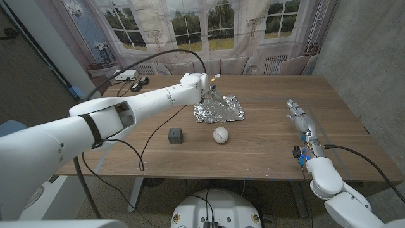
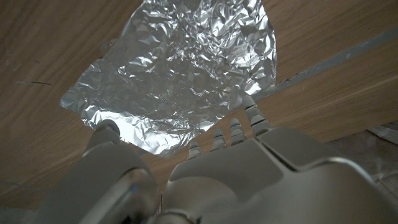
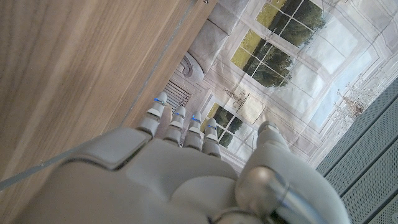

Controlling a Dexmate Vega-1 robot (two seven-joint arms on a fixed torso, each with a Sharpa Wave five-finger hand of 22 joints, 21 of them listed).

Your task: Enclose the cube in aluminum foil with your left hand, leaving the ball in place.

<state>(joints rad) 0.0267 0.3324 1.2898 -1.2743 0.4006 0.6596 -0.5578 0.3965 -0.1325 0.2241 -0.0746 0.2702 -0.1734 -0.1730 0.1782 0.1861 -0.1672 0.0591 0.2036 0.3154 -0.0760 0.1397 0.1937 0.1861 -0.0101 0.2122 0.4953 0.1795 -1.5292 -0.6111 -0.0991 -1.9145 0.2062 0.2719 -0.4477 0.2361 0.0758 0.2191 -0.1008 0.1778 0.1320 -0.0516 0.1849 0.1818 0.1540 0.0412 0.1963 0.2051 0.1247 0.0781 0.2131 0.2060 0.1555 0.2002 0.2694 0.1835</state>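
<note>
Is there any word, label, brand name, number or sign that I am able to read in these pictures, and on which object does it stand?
None: no readable text in any view.
The aluminum foil, the cube and the ball show no markings.
The left hand and right hand show no legible label.
The small devices at the table's far corner are too small to tell.

Foil sheet (image 1: 219, 108): thin metal, heavily crinkled, bright and mirror-glossy. Table (image 1: 272, 136): brown wood, visible grain, smooth matt finish. Cube (image 1: 175, 135), at 8 o'clock from the foil: dark grey, matt. Ball (image 1: 220, 134): white, smooth. Left hand (image 2: 205, 180): smooth white plastic shell, light sheen.
</note>
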